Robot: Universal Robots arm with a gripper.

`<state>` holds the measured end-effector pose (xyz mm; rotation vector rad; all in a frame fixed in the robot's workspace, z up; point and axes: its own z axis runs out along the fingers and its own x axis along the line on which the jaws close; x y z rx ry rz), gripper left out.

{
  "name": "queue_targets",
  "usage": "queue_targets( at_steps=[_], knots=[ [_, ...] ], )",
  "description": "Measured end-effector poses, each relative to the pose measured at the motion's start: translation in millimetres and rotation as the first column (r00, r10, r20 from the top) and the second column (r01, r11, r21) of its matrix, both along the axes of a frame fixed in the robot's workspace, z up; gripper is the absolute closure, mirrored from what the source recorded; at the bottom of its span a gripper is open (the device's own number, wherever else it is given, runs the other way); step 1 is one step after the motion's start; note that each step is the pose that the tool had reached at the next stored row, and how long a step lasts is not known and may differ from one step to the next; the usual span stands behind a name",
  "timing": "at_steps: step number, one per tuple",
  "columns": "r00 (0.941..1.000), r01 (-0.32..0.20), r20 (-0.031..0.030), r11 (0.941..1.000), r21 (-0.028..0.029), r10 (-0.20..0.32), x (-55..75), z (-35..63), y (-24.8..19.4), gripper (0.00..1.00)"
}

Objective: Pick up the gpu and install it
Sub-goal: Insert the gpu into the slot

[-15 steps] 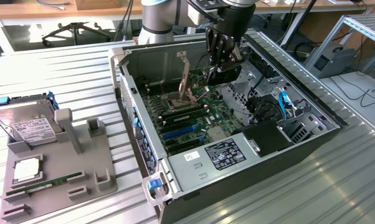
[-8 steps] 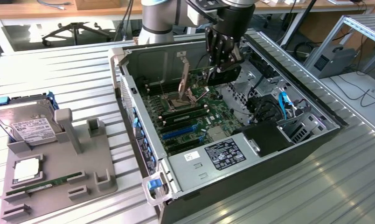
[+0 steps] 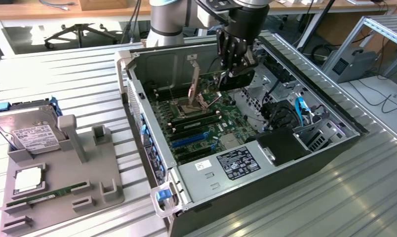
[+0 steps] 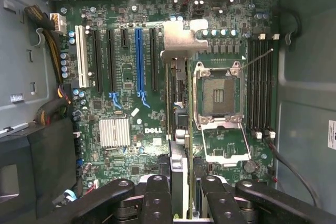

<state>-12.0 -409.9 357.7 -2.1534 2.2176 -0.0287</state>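
The gpu (image 3: 241, 79) hangs edge-down above the open computer case (image 3: 330, 116), with my gripper (image 3: 236, 66) shut on its upper edge. In the wrist view the card (image 4: 178, 103) runs edge-on away from the gripper (image 4: 180, 184). Its silver bracket (image 4: 184, 38) is at the far end, and one black finger (image 4: 157, 195) presses each side. Below lies the green motherboard (image 4: 126, 108). The card hovers between the blue slot (image 4: 139, 61) and the open CPU socket (image 4: 218, 95), apart from the board. The same blue slot (image 3: 188, 140) shows in the exterior view.
On the exterior view's left, a grey parts holder (image 3: 86, 192) carries a hard drive (image 3: 27, 131), a CPU (image 3: 27, 178) and a green memory stick (image 3: 47, 196). Inside the case sit a black box (image 3: 281, 145), blue and black cables (image 3: 297, 111) and a heatsink (image 4: 114, 132).
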Motion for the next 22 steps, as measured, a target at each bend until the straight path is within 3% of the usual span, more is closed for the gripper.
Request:
queue_targets(
  at_steps=[13,22],
  knots=[
    [1.0000,0.000,0.0000,1.0000,-0.0001,0.000,-2.8,-0.3,-1.3,0.73],
    [1.0000,0.000,-0.0001,1.0000,-0.0001,0.000,-3.0,-0.4,-6.9,0.73]
  ],
)
